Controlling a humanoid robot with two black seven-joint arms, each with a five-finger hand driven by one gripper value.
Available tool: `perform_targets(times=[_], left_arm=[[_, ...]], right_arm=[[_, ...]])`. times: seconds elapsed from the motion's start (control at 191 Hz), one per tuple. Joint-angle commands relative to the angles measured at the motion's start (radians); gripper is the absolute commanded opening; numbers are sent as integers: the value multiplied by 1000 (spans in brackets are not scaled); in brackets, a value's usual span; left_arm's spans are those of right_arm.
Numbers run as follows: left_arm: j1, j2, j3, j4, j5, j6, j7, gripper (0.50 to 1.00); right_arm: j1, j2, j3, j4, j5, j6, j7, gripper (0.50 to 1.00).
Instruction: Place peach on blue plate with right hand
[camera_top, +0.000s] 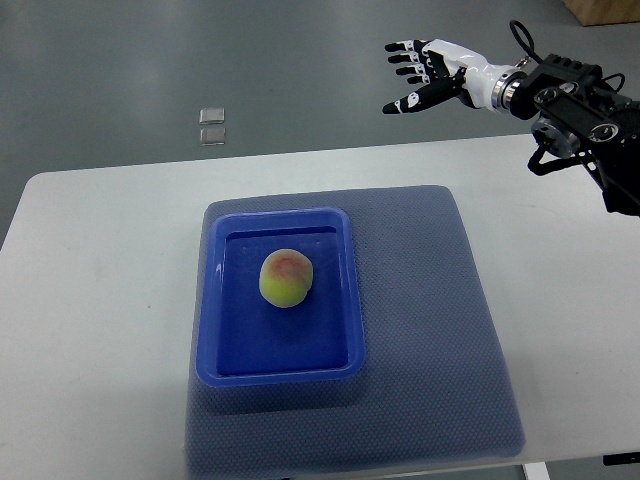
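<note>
Peach (286, 278) sits inside the blue plate (212, 300), a little toward its far edge and clear of all four walls; you can see its reddish blush on top, while its underside is hidden. You'll find the plate, a rectangular tray, resting on the blue mat (430, 330), nearer the mat's left edge, leaving a broad bare strip of mat to its right. The mat's near edge runs close to the table's (90, 300) near edge, and the table's near right corner is cut off by the frame.

Your right hand (425, 72) hangs beyond the table's far edge, over the grey floor, well apart from the peach. Its arm enters from the right edge, forearm roughly level, palm turned toward the left. The fingers (405, 48) are spread and slightly bent, thumb lower, holding nothing. The arm's black housing is partly cut off at the right.

Two small clear squares (211, 125) lie on the floor past the far edge
</note>
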Motion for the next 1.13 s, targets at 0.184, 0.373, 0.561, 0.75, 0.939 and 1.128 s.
perform_targets(times=[0.184, 0.373, 0.561, 0.75, 0.939, 1.128], left_arm=[[0, 0, 0, 0, 0, 2, 0, 1000], [0, 0, -2, 1, 0, 2, 0, 1000], [0, 0, -2, 1, -1, 2, 0, 1000], [0, 0, -2, -2, 0, 2, 0, 1000], [0, 0, -2, -5, 0, 2, 0, 1000], [0, 0, -2, -2, 0, 2, 0, 1000]], right_arm=[[-161, 4, 171, -9, 276, -145, 8, 928], [-221, 12, 288, -6, 319, -148, 11, 928], [-264, 18, 356, -4, 348, -146, 11, 928], [-290, 18, 360, -6, 445, -141, 11, 928], [-318, 20, 360, -3, 492, -135, 14, 928], [-319, 21, 348, 5, 491, -134, 14, 928]])
